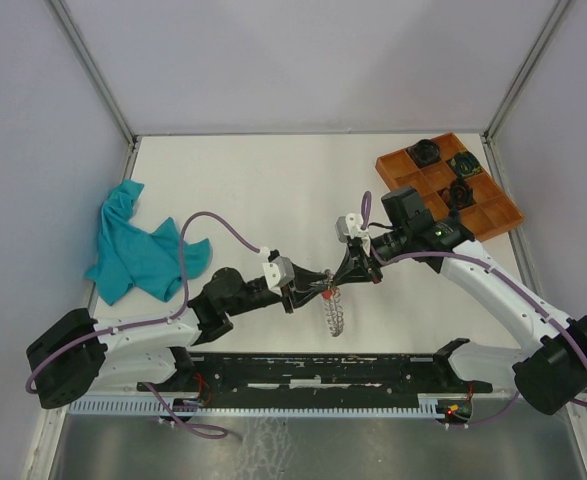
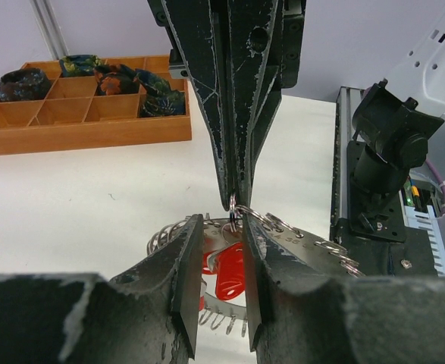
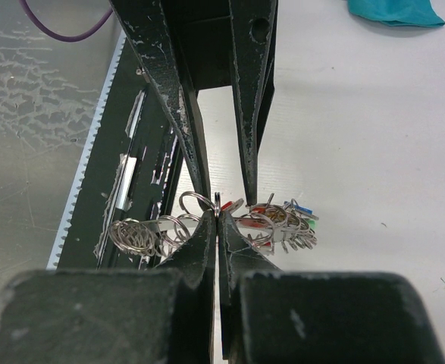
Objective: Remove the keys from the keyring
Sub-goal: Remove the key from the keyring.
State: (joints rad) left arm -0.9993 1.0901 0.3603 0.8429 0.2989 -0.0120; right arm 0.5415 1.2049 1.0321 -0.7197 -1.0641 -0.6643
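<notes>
My right fingers (image 3: 217,220) are clamped on the keyring (image 1: 335,312), near the counter's (image 1: 273,180) near edge, anchoring it; my left fingers (image 2: 220,254) stand apart astride the keys (image 2: 230,273), positioned to pull.

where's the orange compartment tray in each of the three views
Top external: orange compartment tray sits at the far right of the table, beyond the right arm.
Left wrist: the tray is at upper left, behind the fingers.
Right wrist: not in view.
Shared landmark: the keyring, between both grippers in every view.
</notes>
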